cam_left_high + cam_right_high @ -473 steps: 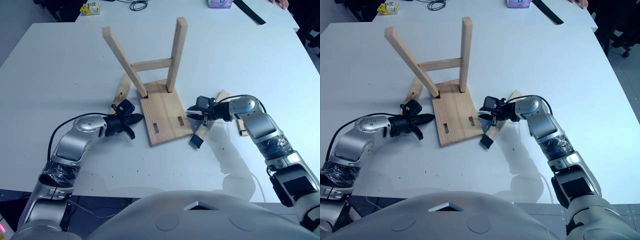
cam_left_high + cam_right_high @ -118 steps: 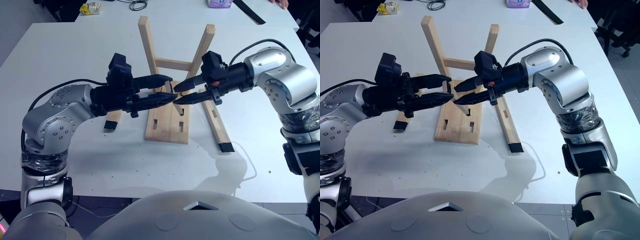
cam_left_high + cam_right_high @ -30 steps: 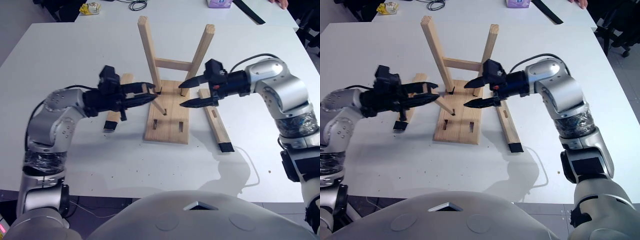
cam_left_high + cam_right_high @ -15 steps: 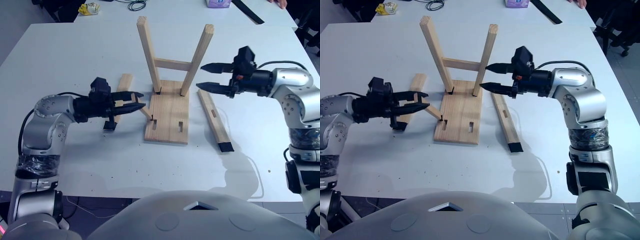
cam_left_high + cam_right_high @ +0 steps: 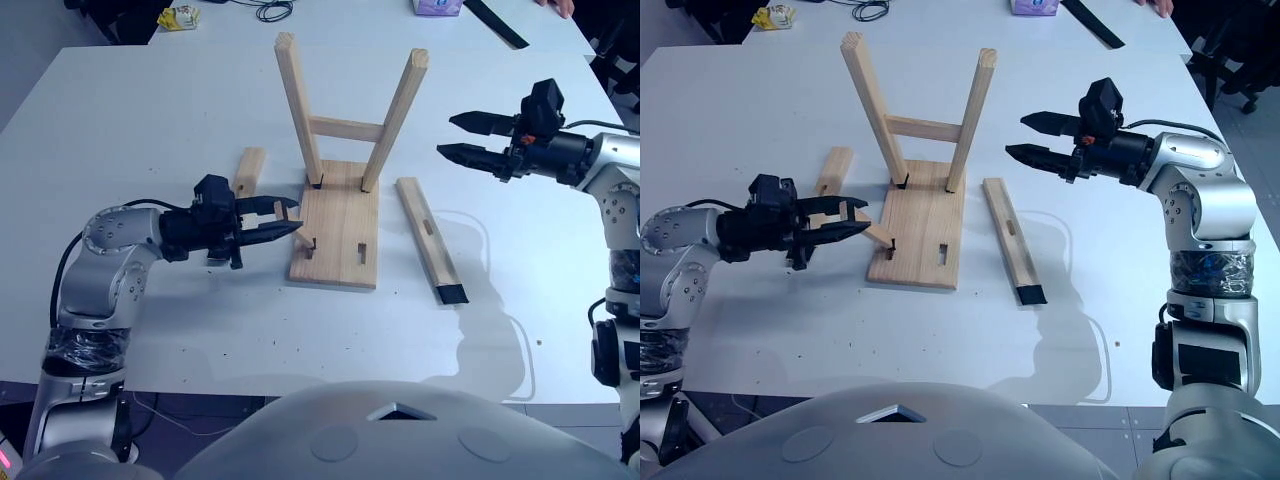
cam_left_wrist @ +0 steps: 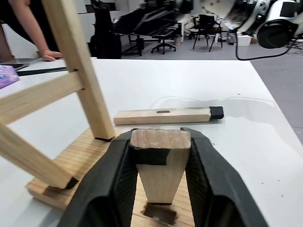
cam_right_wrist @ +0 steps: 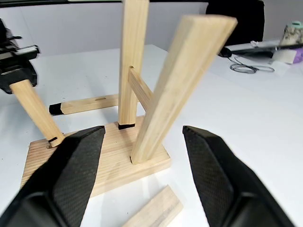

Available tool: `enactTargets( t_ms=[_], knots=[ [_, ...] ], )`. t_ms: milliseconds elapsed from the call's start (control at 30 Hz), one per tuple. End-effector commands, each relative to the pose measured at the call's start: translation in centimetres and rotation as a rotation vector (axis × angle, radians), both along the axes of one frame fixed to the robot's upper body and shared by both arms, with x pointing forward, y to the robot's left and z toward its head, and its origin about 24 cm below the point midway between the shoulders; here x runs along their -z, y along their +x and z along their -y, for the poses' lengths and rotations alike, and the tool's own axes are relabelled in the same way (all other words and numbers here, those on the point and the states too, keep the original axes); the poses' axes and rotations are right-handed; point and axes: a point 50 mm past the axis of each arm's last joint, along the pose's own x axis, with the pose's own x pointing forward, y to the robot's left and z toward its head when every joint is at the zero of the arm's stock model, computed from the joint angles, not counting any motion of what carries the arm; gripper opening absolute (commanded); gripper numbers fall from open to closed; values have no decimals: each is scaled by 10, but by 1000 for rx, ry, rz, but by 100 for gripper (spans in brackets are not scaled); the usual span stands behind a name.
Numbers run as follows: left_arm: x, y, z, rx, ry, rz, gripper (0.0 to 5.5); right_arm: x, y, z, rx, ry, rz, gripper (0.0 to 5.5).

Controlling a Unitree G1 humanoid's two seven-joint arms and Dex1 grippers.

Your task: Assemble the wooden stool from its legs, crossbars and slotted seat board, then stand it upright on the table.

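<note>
Wooden slotted seat board (image 5: 338, 236) is lying flat mid-bench (image 5: 150, 100), two upright legs (image 5: 298, 110) standing in its 12 o'clock end, joined by a crossbar (image 5: 345, 128). Left end effector (image 5: 285, 215), at the board's 9 o'clock, is gripping a short wooden peg (image 5: 300, 237) whose lower end is touching a slot. Right end effector (image 5: 447, 135) is hovering open at 2 o'clock. Loose legs are lying at 3 o'clock (image 5: 428, 240) and 10 o'clock (image 5: 247, 170).
</note>
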Motion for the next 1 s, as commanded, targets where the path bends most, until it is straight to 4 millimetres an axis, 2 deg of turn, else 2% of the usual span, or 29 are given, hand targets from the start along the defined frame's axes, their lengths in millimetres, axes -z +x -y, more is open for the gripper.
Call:
enactTargets(
  t_ms=[33, 167, 333, 433, 500, 600, 700, 800, 1000],
  knots=[
    [4, -4, -2, 8, 40, -2, 133, -9, 2, 4, 6, -23, 28, 303],
    [0, 0, -9, 23, 68, 9, 133, 0, -3, 6, 19, -30, 11, 303],
    [-20, 11, -11, -15, 3, 75, 132, 6, -8, 8, 51, -10, -1, 303],
    [-42, 15, -16, -118, -95, 154, 132, 8, -10, 9, 55, 0, -8, 303],
    [-50, 12, -29, -223, -117, 204, 132, 11, -13, 11, 75, 6, -16, 303],
    [-33, 6, -44, -243, -11, 147, 132, 16, -16, 16, 102, 10, -33, 303],
    [-26, 18, -53, -210, 97, 122, 132, 16, -12, 14, 124, 14, -21, 303],
    [-28, 38, -68, -228, 187, 162, 132, 15, -9, 9, 137, 31, 0, 303],
    [-37, 58, -91, -238, 246, 173, 132, 20, -8, 9, 159, 49, -15, 303]
  ],
)
